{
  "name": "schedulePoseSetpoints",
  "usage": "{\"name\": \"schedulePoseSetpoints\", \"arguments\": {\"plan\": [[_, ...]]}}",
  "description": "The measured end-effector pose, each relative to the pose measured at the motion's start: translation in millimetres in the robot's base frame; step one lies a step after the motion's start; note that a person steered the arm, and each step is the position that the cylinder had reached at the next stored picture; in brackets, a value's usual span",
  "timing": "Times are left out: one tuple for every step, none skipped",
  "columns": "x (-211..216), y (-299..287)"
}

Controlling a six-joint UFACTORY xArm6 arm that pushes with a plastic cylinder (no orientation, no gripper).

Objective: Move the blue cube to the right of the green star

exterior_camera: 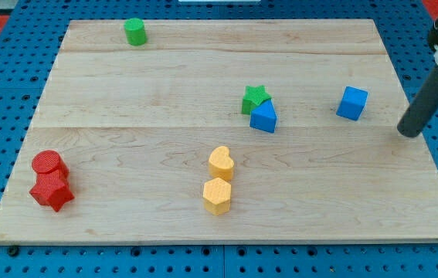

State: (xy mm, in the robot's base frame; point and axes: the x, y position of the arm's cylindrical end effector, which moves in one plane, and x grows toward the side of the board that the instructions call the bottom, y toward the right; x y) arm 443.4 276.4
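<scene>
Nearest, at the frame's lower left and lower centre, sit a red cylinder point(49, 163) touching a red star-like block point(52, 191), and a yellow heart point(221, 162) just above a yellow hexagon point(217, 195). Farther up, right of centre, the blue cube point(351, 103) stands well to the right of the green star point(255, 98), which touches another blue block point(263, 117); my tip point(408, 133) rests at the cube's lower right, apart from it, and having no fingers it holds nothing. The cube looks light, rigid and easy to slide, so I judge a push square on its right face best, while a green cylinder point(134, 32) sits far off at upper left.

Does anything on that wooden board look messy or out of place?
Nothing looks broken or spilled. The only oddity: a blue wedge-like block is jammed against the green star, while the blue cube sits alone, my tip at its right.
</scene>
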Motion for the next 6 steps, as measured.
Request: {"name": "schedulePoseSetpoints", "arguments": {"plan": [[-24.8,0.7],[-30.5,-60.2],[-33.0,-117.6],[-42.6,-86.5],[-72.2,-74.9],[-70.9,-113.6]]}}
